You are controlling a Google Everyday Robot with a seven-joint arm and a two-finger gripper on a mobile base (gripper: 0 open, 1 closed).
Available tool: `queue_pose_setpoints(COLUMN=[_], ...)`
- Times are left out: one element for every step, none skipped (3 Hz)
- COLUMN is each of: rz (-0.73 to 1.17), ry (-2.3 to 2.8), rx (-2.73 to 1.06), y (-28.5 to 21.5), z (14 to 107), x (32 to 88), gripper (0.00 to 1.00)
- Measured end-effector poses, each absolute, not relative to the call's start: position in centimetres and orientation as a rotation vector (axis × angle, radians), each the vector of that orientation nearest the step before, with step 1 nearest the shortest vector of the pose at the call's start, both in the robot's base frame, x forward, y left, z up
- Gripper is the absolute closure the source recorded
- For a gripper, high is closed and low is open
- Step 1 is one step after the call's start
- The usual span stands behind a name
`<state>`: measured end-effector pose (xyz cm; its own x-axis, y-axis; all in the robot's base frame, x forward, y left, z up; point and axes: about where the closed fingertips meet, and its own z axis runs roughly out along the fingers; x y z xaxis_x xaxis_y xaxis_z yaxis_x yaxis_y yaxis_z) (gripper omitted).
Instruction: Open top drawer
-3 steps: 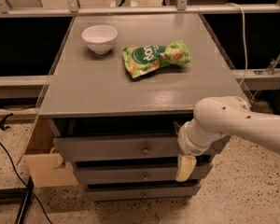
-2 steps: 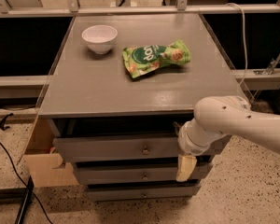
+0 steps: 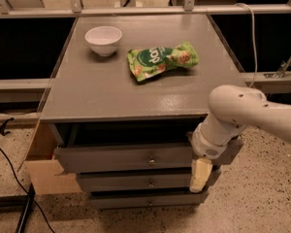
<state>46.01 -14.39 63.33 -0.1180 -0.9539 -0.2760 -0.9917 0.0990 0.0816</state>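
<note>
While hand fronts top drawer, three drawers

Likely a robot test lab: a speckled hard floor, a loose cable and a metal rail behind a gray cabinet holding a bowl and snack bag. A white arm's gripper hangs at the cabinet's lower right front.

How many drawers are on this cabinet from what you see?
3, stacked: top drawer sticking out furthest, middle drawer below it, bottom drawer nearest the floor. The end effector hangs in front of the upper two, hiding part of each.
</note>
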Motion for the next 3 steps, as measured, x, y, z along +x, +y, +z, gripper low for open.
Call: queue_pose_setpoints(rz=[0.521, 0.600, 0.670], ry=[2.298, 2.346, 2.374], rx=[-1.949, -1.935, -1.934], y=[-15.6, -16.3, -16.7], z=[65.4, 66.4, 66.8], x=[44.4, 43.5, 42.2], gripper=[0.00, 0.00, 0.00])
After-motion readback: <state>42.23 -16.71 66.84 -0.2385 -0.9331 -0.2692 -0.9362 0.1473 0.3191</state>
